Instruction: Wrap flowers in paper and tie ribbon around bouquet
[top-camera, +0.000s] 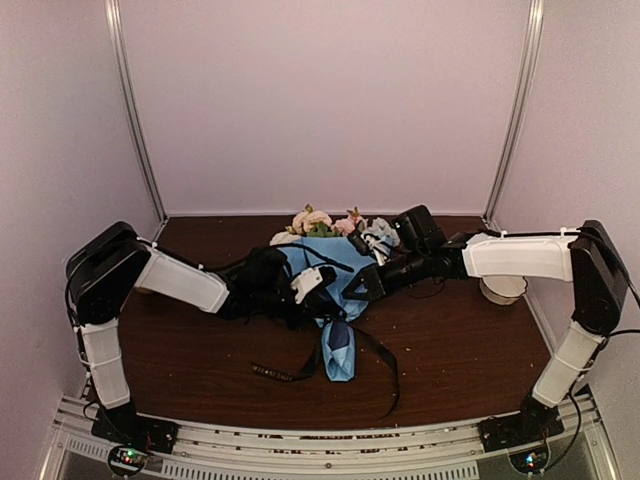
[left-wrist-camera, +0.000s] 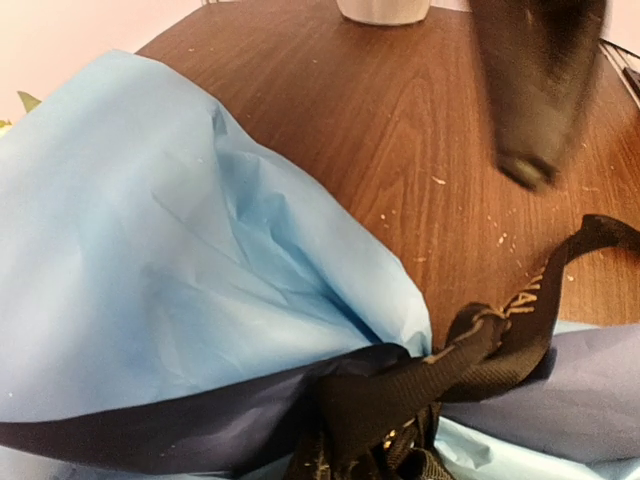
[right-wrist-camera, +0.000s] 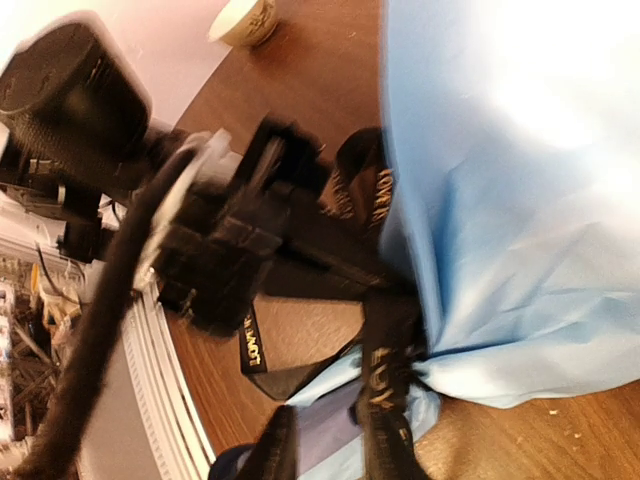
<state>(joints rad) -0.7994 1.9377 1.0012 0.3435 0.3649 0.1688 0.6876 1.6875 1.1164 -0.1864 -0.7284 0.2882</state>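
Flowers (top-camera: 318, 222) inside blue paper (top-camera: 322, 262); left fingers (top-camera: 330, 302) tight on ribbon (left-wrist-camera: 500, 340); right fingers (top-camera: 354, 290) blurred, width unclear.

The top external view looks down from above and behind the arm bases (top-camera: 135, 430) across the whole dark wooden table (top-camera: 460, 350) toward the back wall (top-camera: 320, 100). Both wrist views sit very close to the crinkled light blue paper bundle (top-camera: 330, 262), the right one rolled sideways; all three share its narrow black lettered ribbon (left-wrist-camera: 490, 340) and a white round cup (left-wrist-camera: 385, 10)
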